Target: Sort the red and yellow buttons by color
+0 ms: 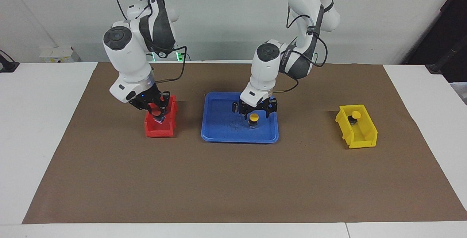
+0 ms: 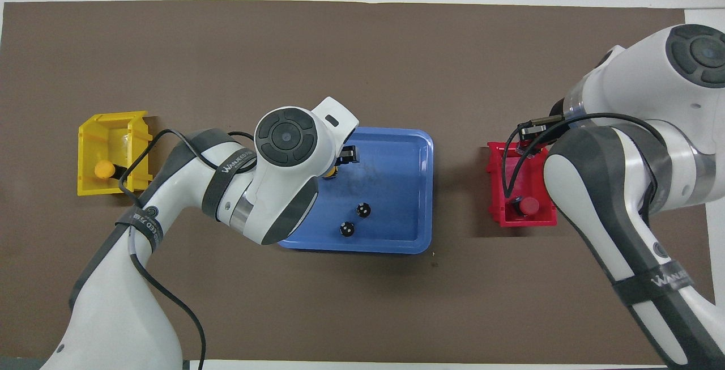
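My right gripper [image 1: 157, 111] hangs high over the red bin [image 1: 160, 130], shut on a red button [image 1: 158, 113]. Another red button [image 2: 530, 206] lies in that red bin [image 2: 521, 220], at its end nearer to the robots. My left gripper [image 1: 254, 112] is coming down over the blue tray [image 1: 219, 136], its fingers open above a yellow button [image 1: 254, 116] that stands upright there. In the overhead view the left wrist covers most of this yellow button [image 2: 328, 174]. A second yellow button [image 1: 356, 114] [image 2: 103, 169] rests in the yellow bin [image 1: 359, 134] [image 2: 113, 132].
Two dark capless cylinders [image 2: 363, 209] [image 2: 346, 228] stand in the blue tray [image 2: 396, 234], nearer to the robots than the yellow button. A brown mat [image 1: 233, 179] covers the table under the tray and both bins.
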You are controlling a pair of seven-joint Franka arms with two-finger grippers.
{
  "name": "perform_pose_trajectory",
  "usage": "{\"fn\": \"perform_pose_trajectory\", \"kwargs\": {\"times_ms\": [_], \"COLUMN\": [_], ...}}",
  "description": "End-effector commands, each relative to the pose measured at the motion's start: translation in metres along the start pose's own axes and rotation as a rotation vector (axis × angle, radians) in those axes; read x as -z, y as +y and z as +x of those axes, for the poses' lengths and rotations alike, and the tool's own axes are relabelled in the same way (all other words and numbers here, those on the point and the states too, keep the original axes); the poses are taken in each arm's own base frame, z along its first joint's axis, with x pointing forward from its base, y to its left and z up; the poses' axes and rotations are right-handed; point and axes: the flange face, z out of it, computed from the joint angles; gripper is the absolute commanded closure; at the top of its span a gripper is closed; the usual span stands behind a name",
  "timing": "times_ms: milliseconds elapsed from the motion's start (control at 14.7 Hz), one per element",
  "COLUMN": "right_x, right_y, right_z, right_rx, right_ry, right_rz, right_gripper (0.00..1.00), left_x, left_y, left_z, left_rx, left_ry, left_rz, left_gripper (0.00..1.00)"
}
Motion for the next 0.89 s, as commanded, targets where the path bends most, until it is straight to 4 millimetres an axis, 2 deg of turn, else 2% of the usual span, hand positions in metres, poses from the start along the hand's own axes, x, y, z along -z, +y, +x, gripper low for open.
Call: {"fn": "perform_pose_trajectory", "kwargs": {"times_ms": [0, 68, 273, 409, 477, 614, 818], "right_x": [-0.016, -0.019, -0.048, -0.06, -0.069, -0.081, -0.094], "right_y": [0.003, 0.004, 0.009, 0.01, 0.012, 0.019, 0.02], "right_z": [-0.018, -0.022, -0.039, -0.05, -0.055, -0.06, -0.063], "right_rx": [0.015, 0.002, -0.016, -0.016, 0.006, 0.024, 0.022], "right_ry": [0.044, 0.053, 0.113, 0.133, 0.128, 0.147, 0.162], "right_rz": [0.028, 0.044, 0.048, 0.045, 0.043, 0.037, 0.034], "right_gripper": [0.73, 0.73, 0.72, 0.72, 0.72, 0.72, 0.72], "left_x": [-0.016, -0.018, -0.002, 0.03, 0.057, 0.105, 0.14], "left_y": [0.001, 0.001, 0.008, -0.004, -0.015, -0.072, -0.182], "left_z": [-0.011, -0.014, -0.002, 0.014, 0.026, 0.063, 0.096], "left_rx": [0.048, 0.092, 0.167, 0.195, 0.205, 0.179, 0.088], "left_ry": [-0.016, -0.018, 0.018, 0.013, 0.019, 0.018, -0.01], "left_rz": [-0.004, -0.002, -0.035, -0.026, -0.017, 0.015, 0.028], "left_gripper": [0.41, 0.96, 0.99, 0.99, 0.99, 0.99, 0.99]}}
